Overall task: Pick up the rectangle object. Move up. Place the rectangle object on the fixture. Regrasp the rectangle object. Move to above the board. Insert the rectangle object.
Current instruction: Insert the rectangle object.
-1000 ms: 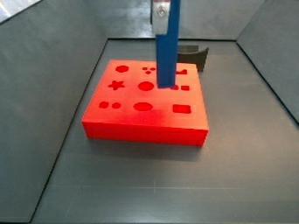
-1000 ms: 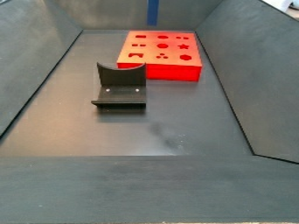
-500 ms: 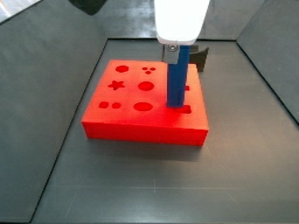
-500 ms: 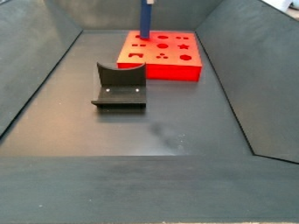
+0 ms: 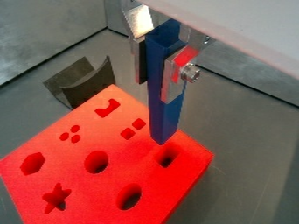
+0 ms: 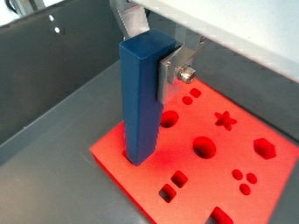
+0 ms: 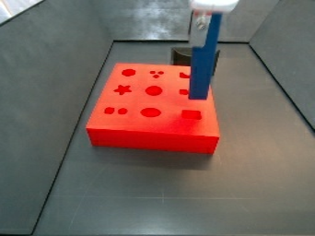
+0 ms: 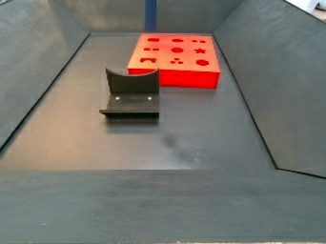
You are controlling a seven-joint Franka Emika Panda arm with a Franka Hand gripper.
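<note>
- gripper (image 5: 162,52): above the board, jaws pressed onto the upper part of the rectangle object, one silver finger plate (image 5: 184,68) visible against a side face in both wrist views; in a side view its white body and a silver finger plate show at the top edge of the frame (image 7: 212,5).
- rectangle object (image 7: 204,57): blue bar, held upright and hanging down from the gripper (image 6: 158,54); its lower end is over the board's top, near the edge that carries the square holes. in a wrist view (image 5: 163,87) the lower end sits just beside a rectangular hole (image 5: 169,157); contact with the board cannot be determined.
- in a wrist view (image 6: 145,98) the bar's lower end overlaps the board's near corner region; not seated in any hole as far as the views show.
- in a side view only a short blue stretch of the bar (image 8: 152,13) appears at the top edge, behind the board.
- board (image 7: 109,133): red-orange slab lying flat on the dark grey floor, top face carrying a star (image 7: 122,89), circles, ovals and squares; also seen in other views (image 5: 24,156) (image 6: 268,179) (image 8: 193,76).
- fixture (image 8: 132,92): dark l-shaped bracket on its base plate, standing on the floor apart from the board, nothing resting on it; also visible beyond the board's corner in a wrist view (image 5: 79,80), and partly hidden behind the bar in a side view (image 7: 183,57).
- enclosure: grey sloping walls (image 8: 38,57) surround the floor.
</note>
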